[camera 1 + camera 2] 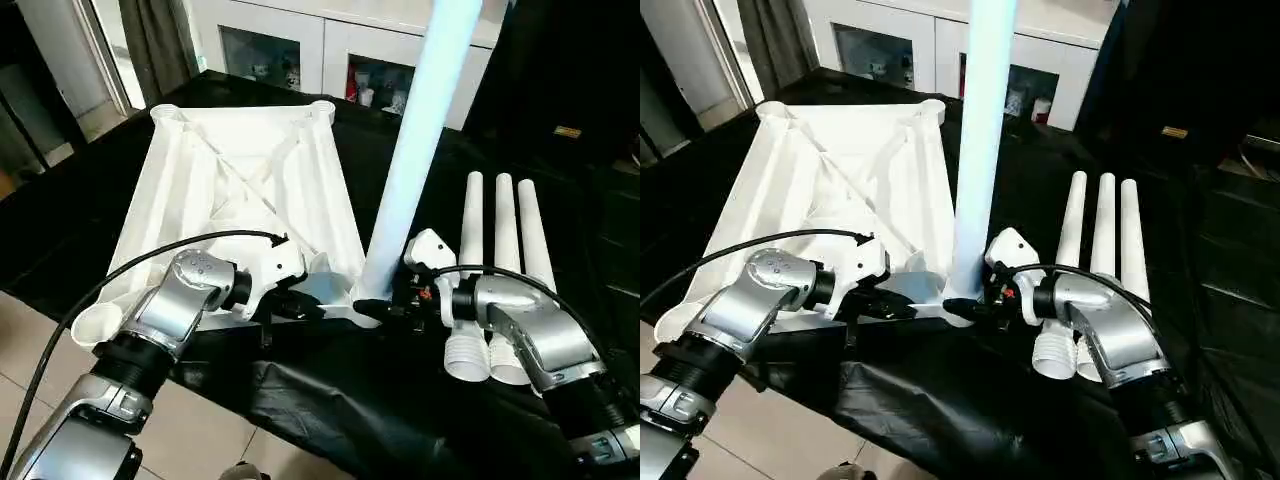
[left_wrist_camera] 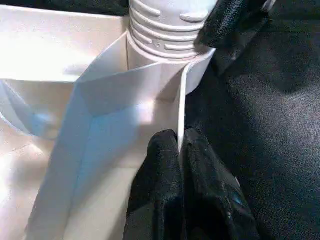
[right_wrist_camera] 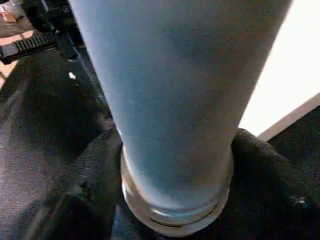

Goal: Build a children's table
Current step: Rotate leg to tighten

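Black cloth (image 1: 400, 420) underneath; cabinet (image 1: 300, 40) behind tabletop (image 1: 250, 150).

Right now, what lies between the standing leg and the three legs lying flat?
In the left eye view, the right gripper and its white wrist housing sit between the standing leg and the three spare legs, over black cloth.

The rectangular plastic table top (image 1: 245, 190) lying ribbed side up is plain white. The long tubular leg (image 1: 415, 160) standing in its near corner socket looks pale blue-white. Three spare tubular legs (image 1: 497, 270) are white too. A black cloth (image 1: 400, 400) covers the surface beneath. Both pincers have black fingers (image 2: 165, 195) on silver forearms (image 1: 170, 300).
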{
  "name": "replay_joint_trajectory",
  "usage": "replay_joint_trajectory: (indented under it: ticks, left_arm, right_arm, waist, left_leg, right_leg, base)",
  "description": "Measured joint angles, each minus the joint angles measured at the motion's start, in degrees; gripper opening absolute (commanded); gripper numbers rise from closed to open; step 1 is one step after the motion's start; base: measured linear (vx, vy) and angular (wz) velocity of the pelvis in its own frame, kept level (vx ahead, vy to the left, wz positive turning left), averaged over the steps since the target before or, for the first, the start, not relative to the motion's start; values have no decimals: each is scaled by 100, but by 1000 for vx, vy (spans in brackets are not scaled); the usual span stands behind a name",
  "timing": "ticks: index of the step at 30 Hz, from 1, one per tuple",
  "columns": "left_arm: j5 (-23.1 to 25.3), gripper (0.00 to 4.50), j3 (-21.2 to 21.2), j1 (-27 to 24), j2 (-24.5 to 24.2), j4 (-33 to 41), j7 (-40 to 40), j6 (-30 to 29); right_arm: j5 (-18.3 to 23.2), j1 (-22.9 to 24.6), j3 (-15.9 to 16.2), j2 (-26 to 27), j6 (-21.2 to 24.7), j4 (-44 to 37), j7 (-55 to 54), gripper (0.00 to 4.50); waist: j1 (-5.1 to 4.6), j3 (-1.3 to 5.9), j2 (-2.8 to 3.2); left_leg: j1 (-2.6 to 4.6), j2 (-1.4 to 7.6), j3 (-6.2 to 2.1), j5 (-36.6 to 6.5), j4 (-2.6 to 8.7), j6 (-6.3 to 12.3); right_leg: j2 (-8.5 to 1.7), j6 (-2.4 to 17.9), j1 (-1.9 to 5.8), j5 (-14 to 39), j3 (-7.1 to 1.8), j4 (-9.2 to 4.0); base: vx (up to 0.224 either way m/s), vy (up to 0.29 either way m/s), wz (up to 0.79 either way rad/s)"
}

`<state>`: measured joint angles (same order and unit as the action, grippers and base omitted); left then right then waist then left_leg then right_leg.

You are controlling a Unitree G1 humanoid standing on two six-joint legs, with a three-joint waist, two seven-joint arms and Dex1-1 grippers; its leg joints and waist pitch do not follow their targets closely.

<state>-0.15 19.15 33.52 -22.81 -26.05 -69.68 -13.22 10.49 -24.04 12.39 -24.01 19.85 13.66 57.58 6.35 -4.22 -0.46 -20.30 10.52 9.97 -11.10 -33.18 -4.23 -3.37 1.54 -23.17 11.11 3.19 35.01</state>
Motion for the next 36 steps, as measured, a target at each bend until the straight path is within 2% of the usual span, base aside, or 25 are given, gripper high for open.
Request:
replay_joint_trajectory:
  ticks: [6,8,11,17,21,23,24,27,30,34,36]
  left_arm:
    - [-2,0,-8,0,35,-5,57,-43]
    - [4,0,-33,9,72,-41,209,-72]
    - [153,0,-149,237,429,-465,923,-207]
    - [379,0,-370,931,1380,-1576,2691,-542]
    - [395,0,-422,1146,1770,-1972,3252,-597]
    - [407,0,-439,1169,1810,-2016,3265,-572]
    - [411,0,-447,1183,1822,-2050,3267,-557]
    - [423,0,-469,1263,1847,-2200,3272,-488]
    - [432,0,-465,1288,1824,-2268,3246,-402]
    - [436,0,-463,1288,1732,-2264,3092,-340]
    - [435,0,-439,1220,1626,-2173,2893,-254]
  right_arm:
    - [-17,51,-27,100,-21,7,-207,275]
    - [-61,72,-89,263,-64,73,-516,274]
    - [-220,-121,-359,831,-146,612,-1602,273]
    - [-377,-809,-1115,2122,-316,1845,-4423,273]
    - [-460,-1092,-1294,2485,-702,2438,-5358,273]
    - [-470,-1159,-1317,2527,-773,2552,-5425,273]
    - [-480,-1170,-1335,2549,-821,2593,-5456,328]
    - [-554,-1195,-1345,2566,-935,2720,-5436,345]
    - [-569,-1195,-1344,2540,-1053,2806,-5308,388]
    - [-570,-1189,-1267,2368,-1060,2799,-4859,389]
    - [-562,-1036,-1109,2047,-988,2529,-4320,389]
  waist:
    - [-7,2,-3]
    - [-51,5,-6]
    - [-141,8,-11]
    - [-175,14,-3]
    - [-143,42,6]
    - [-144,43,4]
    - [-143,44,4]
    - [-144,44,3]
    - [-150,43,3]
    - [-148,41,3]
    - [-132,41,4]
  left_leg:
    - [4,2,0,0,-6,0]
    - [6,6,0,-3,-21,-5]
    - [23,8,0,-4,-38,-10]
    - [33,6,0,0,-34,-18]
    - [33,2,-1,1,-36,-18]
    - [30,2,-1,1,-33,-18]
    - [30,2,-1,1,-32,-18]
    - [30,2,-1,1,-31,-18]
    - [29,2,-1,1,-30,-18]
    - [28,2,-1,1,-20,-17]
    - [22,2,-1,1,-6,-17]
  right_leg:
    - [0,0,2,0,0,9]
    - [2,1,3,-1,0,20]
    - [1,12,30,-10,0,30]
    - [1,-13,34,-9,1,14]
    - [-4,-13,42,-27,0,4]
    - [-4,-15,41,-31,0,3]
    - [-4,-15,42,-33,0,3]
    - [-4,-16,39,-35,0,4]
    - [-4,-17,36,-36,0,2]
    - [-3,-15,24,-38,1,2]
    - [-3,-14,23,-39,3,2]
  base:
    - [0,0,0]
    - [0,0,0]
    - [-17,0,-1]
    - [-9,0,-1]
    - [0,0,0]
    - [0,0,0]
    - [0,0,0]
    - [0,0,0]
    - [0,0,0]
    - [0,0,0]
    - [0,0,0]
